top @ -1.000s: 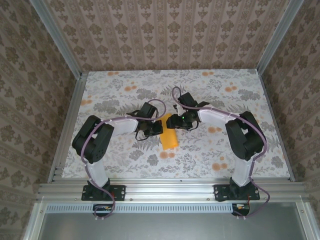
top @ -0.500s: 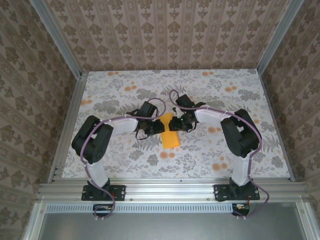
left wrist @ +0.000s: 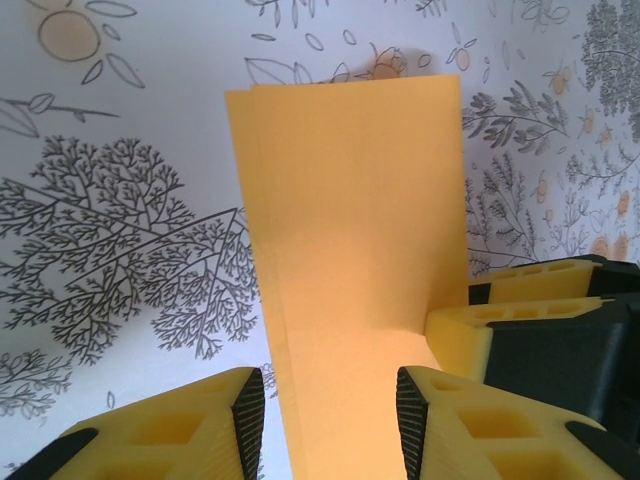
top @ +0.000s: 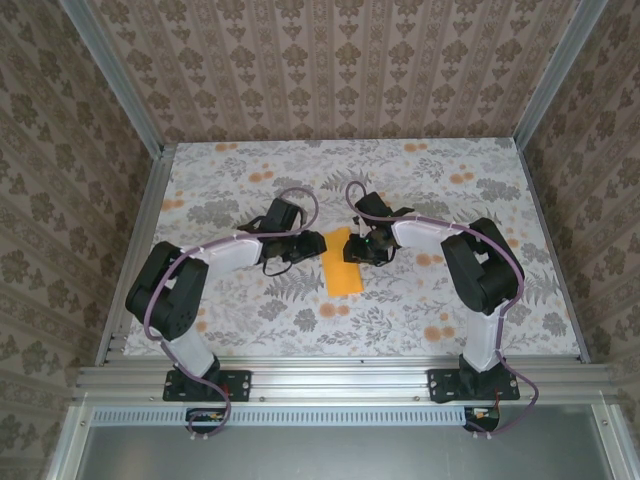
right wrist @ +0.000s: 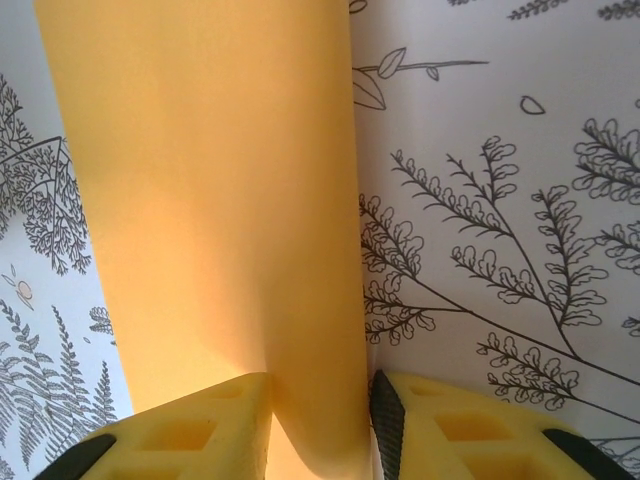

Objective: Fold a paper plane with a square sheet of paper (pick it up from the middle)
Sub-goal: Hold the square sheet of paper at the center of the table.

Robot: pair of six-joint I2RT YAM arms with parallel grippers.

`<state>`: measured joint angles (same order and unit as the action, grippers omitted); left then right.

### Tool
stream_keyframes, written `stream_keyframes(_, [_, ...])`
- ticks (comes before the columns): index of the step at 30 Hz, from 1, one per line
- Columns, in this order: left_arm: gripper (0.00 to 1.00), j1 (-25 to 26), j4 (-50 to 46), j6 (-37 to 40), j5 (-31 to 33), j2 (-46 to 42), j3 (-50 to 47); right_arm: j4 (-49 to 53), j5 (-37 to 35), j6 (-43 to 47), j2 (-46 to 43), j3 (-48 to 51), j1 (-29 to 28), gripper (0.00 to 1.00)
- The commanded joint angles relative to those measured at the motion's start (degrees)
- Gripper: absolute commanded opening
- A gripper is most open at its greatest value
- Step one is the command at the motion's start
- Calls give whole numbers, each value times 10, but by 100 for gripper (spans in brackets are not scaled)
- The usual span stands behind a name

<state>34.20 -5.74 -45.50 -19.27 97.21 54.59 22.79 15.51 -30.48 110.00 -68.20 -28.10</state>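
Center frame: right claw point(right wrist: 318, 415) is pinching folded orange sheet point(top: 341, 263) at its edge, anchoring it; left claw point(left wrist: 330, 405) is hovering part-open, empty, w/ surface point(top: 240, 300) beneath.

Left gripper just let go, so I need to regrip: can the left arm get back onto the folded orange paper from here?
Probably yes: the left gripper stands open right at the paper, nothing lying between.

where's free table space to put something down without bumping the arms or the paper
Free: the far strip of table by the back wall, and the near right patch. Crowded: the middle, where the left pincer and right pincer flank the folded orange paper.
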Motion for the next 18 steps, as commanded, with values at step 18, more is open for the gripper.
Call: stream_keyframes(18, [42,-11,1,-25,43,-34,-29,24,-28,22,27,3,8,44])
